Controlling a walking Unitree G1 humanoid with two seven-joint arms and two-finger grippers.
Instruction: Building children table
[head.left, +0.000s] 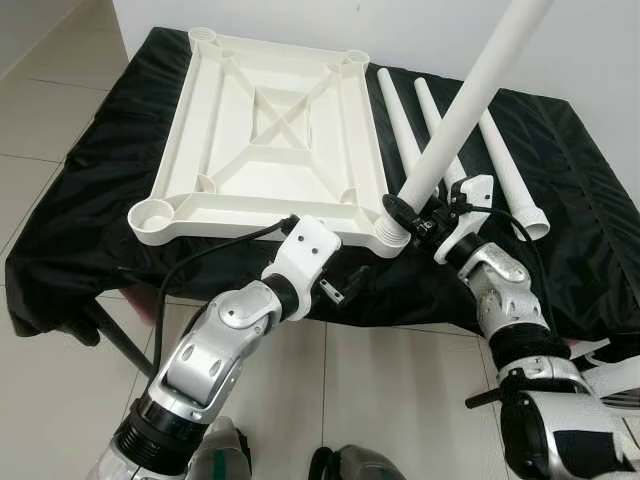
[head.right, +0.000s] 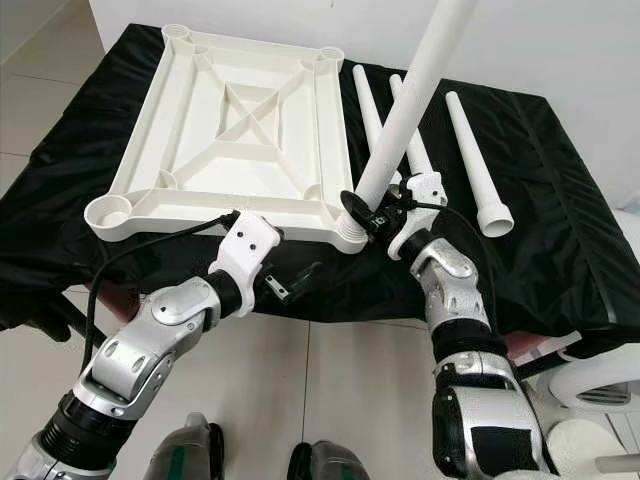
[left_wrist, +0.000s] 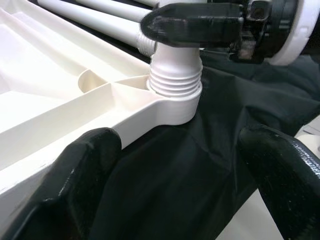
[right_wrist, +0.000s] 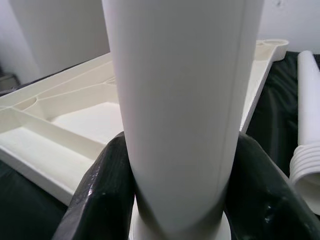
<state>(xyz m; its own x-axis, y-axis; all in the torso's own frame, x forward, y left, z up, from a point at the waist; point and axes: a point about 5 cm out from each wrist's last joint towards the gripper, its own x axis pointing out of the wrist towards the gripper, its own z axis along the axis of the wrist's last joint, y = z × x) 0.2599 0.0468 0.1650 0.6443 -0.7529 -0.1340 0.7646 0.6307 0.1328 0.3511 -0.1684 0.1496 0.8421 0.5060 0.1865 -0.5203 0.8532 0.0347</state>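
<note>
Jaws first: the right gripper (head.left: 408, 212) has its jaws clamped low on a white leg (head.left: 470, 100), just above the threaded end, and that end sits in the near right corner socket (left_wrist: 176, 102) of the upturned top (head.left: 265, 130). The left gripper (left_wrist: 185, 165) has its jaws spread wide with nothing between them, hovering just off the near edge of the top, beside that same corner.

The top lies ribs-up on a black cloth (head.left: 90, 200) over the tabletop. Three more legs (head.left: 400, 120) lie side by side on the cloth to the right of it, threaded ends toward the robot.

The leg leans a bit off vertical, so I'd guess it's only part-way threaded — can't tell how many turns are in. Several thread rings show above the socket in the left wrist view.

Handling-wise, it all looks like hollow moulded plastic: light, stiff, fairly slick. A low grip near the threads makes sense for twisting, since holding high up would just lever the leg sideways and risk cross-threading. The top is light enough to spin or slide on the cloth while the leg turns — pinning that near rim with the free gripper seems the smart move.
</note>
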